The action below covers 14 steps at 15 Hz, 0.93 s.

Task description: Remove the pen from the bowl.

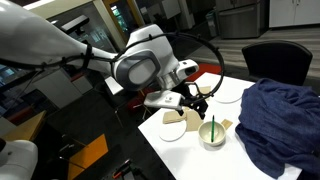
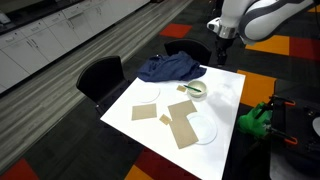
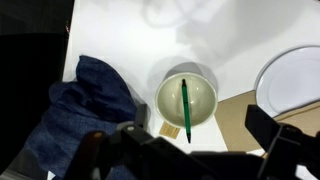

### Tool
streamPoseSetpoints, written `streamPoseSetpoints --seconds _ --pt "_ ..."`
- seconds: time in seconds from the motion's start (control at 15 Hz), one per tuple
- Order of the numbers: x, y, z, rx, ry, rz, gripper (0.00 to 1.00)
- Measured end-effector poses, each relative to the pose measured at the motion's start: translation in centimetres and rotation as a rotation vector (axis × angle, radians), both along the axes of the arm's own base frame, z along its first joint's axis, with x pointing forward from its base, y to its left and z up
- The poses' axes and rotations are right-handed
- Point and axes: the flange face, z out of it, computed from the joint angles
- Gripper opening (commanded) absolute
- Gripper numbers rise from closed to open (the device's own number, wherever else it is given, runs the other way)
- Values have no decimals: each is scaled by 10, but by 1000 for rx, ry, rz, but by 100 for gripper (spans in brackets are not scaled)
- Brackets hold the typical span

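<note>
Wrist view first, the reviewer said: where was the pen, and in what state was your gripper?

I reported: The pen (image 3: pixel 186 106) stood inside the bowl (image 3: pixel 205 92), its upper end sticking out past the rim. In an exterior view it appeared to lean against the wall, though that picture was too small to confirm this. The bowl stood on the white table (image 3: pixel 150 40), just beside the blue cloth (image 3: pixel 85 110), with a plate (image 3: pixel 295 80) on its other side. My gripper (image 3: pixel 185 150) was released. Its fingers (image 3: pixel 98 152) were spread wide with nothing between them, and it hung above the bowl, apart from it.

And the step in hand, and the next move?

I judged it to be the approach: aligned over the bowl, no grasp made, no part of the removal done. My jaws looked already set across the pen's length. The next move called for a straight descent to straddle the thin shaft, a close on its upper part clear of the bowl's wall, and then a vertical lift. I noted two risks: the pen slipping from the grip, and a finger catching the rim and tipping the bowl.
</note>
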Motion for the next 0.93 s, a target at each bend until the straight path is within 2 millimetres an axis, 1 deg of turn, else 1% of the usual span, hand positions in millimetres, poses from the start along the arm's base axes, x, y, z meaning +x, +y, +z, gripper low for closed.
streamPoseSetpoints --seconds 0.53,0.67,0.93 --pt "13 8 -60 0 2 -75 100" --pt "15 8 -65 -1 6 -82 100" --pt "17 8 -63 -2 1 -83 100"
